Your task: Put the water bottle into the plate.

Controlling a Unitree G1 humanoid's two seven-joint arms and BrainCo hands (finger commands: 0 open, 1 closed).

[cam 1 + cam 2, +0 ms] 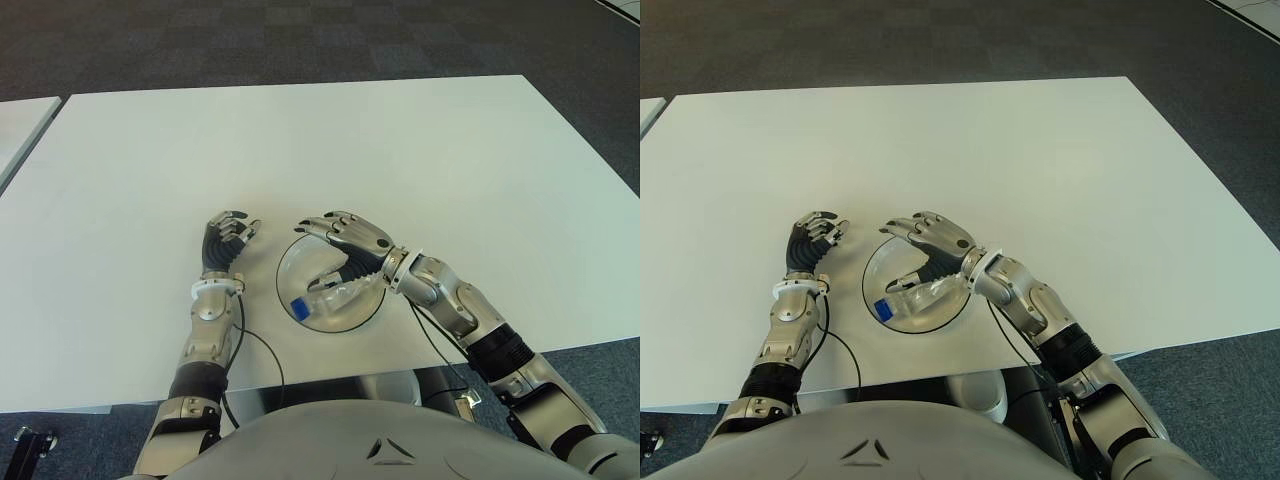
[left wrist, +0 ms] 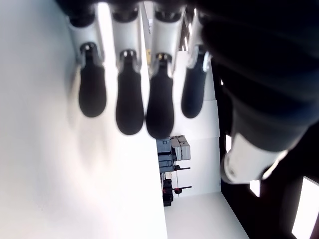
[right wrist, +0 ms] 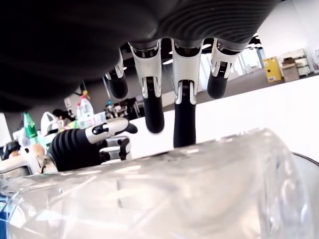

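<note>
A clear plastic water bottle (image 1: pixel 327 296) with a blue cap (image 1: pixel 299 308) lies on its side inside the round transparent plate (image 1: pixel 283 268), cap pointing to my left. My right hand (image 1: pixel 340 248) hovers just over the bottle's far end. The right wrist view shows its fingers (image 3: pixel 184 117) stretched out above the bottle (image 3: pixel 149 194) and not touching it, so the hand is open. My left hand (image 1: pixel 229 237) shows to the left of the plate on the white table (image 1: pixel 400 150), fingers loosely bent and holding nothing.
A thin black cable (image 1: pixel 266 352) runs from my left wrist toward the table's near edge. Another white table's corner (image 1: pixel 20 125) shows at far left. Dark carpet (image 1: pixel 300 40) surrounds the table.
</note>
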